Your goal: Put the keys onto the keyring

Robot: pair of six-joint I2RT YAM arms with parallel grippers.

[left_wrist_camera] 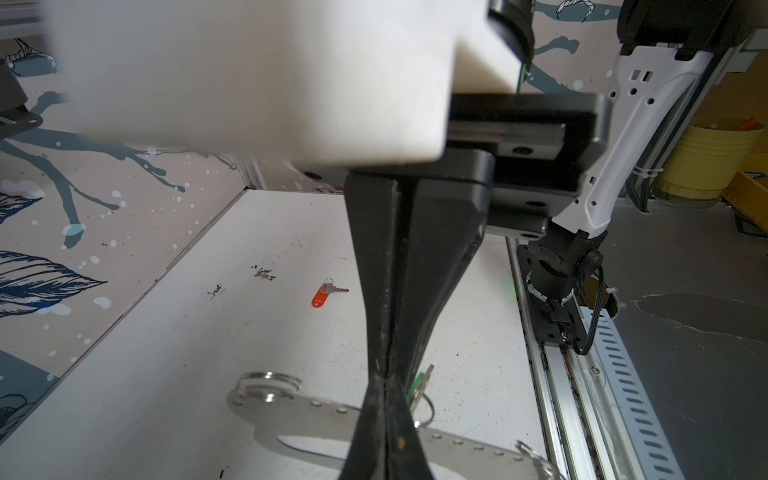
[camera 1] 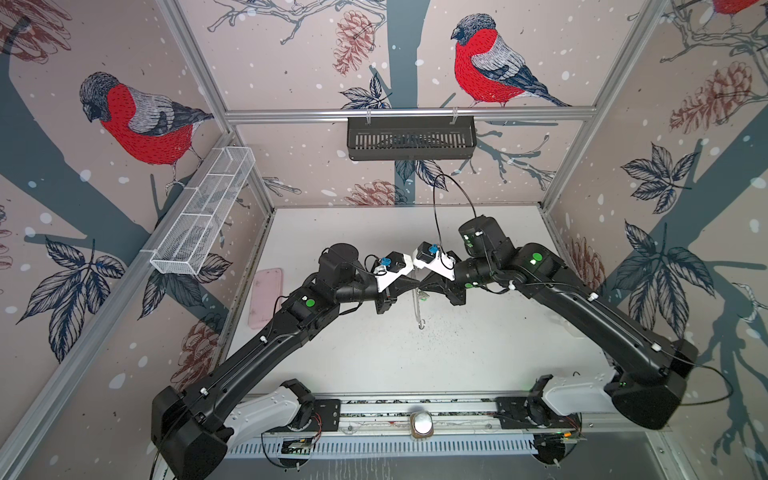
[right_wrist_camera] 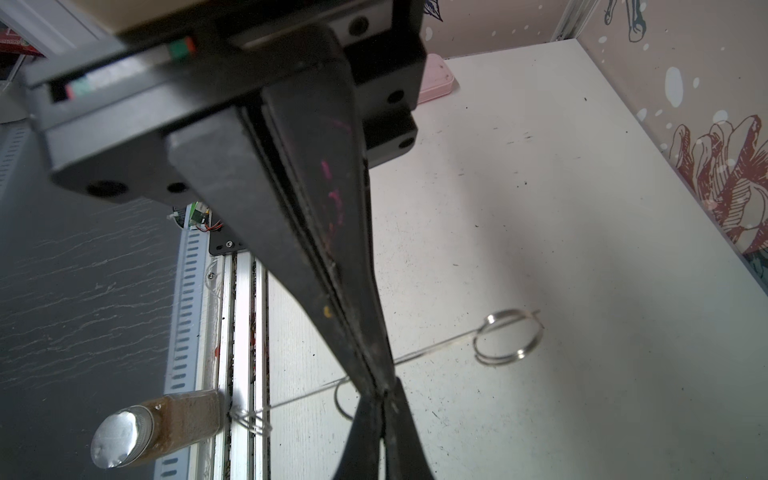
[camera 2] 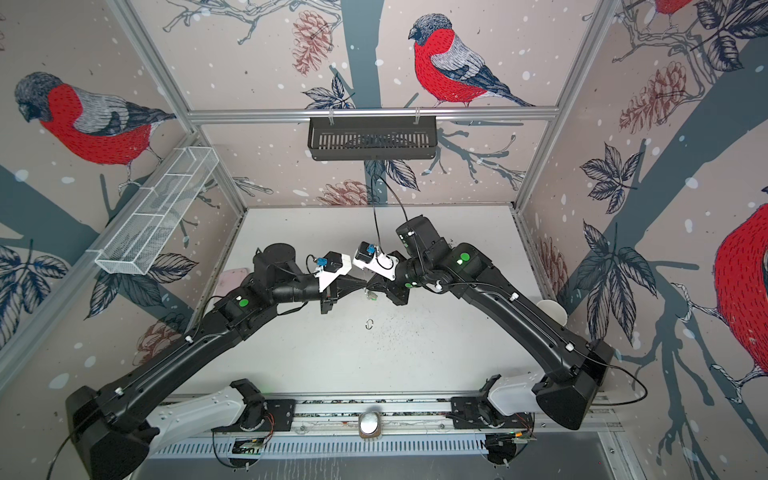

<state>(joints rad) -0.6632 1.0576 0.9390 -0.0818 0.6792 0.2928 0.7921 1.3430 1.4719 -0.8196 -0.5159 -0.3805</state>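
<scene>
Right gripper [right_wrist_camera: 384,388] is clamping shut on the keyring [left_wrist_camera: 311,411] and holding it edge-on over the middle of the table [left_wrist_camera: 249,332]. Left gripper [left_wrist_camera: 386,374] is pinching fully closed, tip to tip with the right one at the plate, but I can't tell what, if anything, is between its pads. Green-tagged key [left_wrist_camera: 417,384] is sitting just beside the left fingertips at the keyring, and red-tagged key [left_wrist_camera: 321,297] is lying flat on the table, well apart.

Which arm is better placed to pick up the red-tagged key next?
Likely the right arm: the red-tagged key lies on the table toward its base. The left fingers and right fingers are both shut.
</scene>
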